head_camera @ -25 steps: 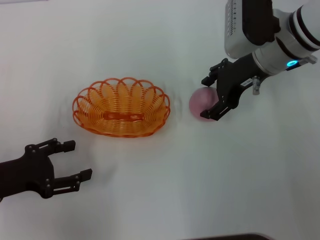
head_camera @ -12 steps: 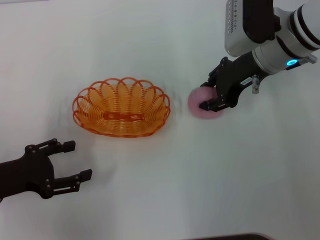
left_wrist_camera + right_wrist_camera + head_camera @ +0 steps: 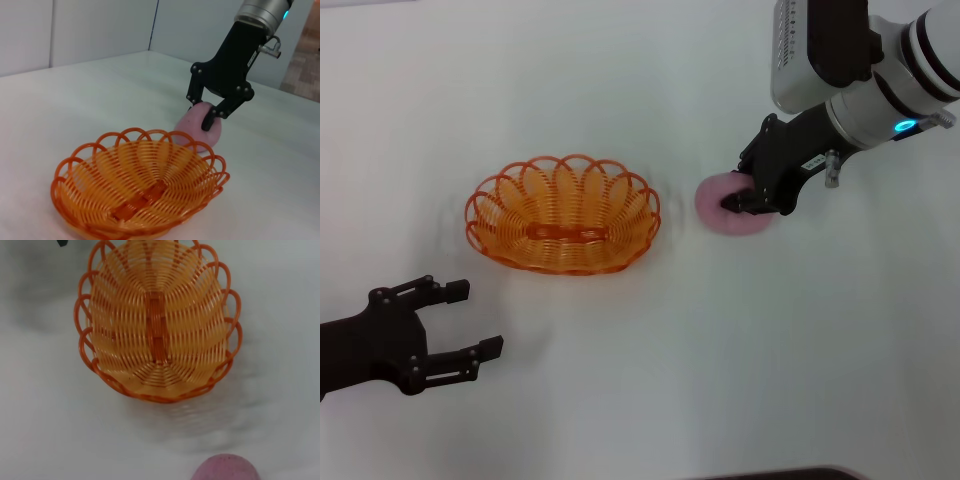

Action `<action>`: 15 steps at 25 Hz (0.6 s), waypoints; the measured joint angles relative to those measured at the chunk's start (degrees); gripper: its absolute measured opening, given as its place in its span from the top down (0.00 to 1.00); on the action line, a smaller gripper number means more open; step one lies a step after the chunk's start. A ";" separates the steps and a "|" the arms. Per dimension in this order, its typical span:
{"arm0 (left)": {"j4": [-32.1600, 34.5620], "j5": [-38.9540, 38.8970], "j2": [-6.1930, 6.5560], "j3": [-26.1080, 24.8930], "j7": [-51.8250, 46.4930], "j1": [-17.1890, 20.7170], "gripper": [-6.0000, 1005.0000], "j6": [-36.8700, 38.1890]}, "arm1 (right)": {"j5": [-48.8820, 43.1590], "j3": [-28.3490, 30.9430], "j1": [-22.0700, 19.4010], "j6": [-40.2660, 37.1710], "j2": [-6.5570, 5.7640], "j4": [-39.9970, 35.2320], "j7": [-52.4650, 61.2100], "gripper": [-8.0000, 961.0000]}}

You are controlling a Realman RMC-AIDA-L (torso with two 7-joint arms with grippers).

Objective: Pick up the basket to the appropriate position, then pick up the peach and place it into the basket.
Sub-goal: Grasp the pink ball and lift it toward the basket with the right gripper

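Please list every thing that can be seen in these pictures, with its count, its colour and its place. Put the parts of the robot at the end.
basket: one, orange looped wire, empty, on the table toward the robot's left of centre.
peach: one, dull pink, on the table to the right of the basket, apart from it.
table: one, white, under everything.
right gripper: one, black, on a white and black arm, over the peach with its fingers closing on the fruit's top.
left gripper: one, black, fingers open, low at the near left of the table, short of the basket, holding nothing.
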 joint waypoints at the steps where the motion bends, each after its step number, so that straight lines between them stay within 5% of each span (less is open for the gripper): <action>1: 0.00 0.00 0.00 -0.02 0.00 0.00 0.16 0.00 | 0.00 0.00 0.00 0.00 0.00 0.00 0.00 0.71; 15: 0.00 0.00 0.03 -0.05 0.00 0.00 0.16 0.00 | -0.05 0.15 0.00 -0.03 0.00 0.00 0.00 0.79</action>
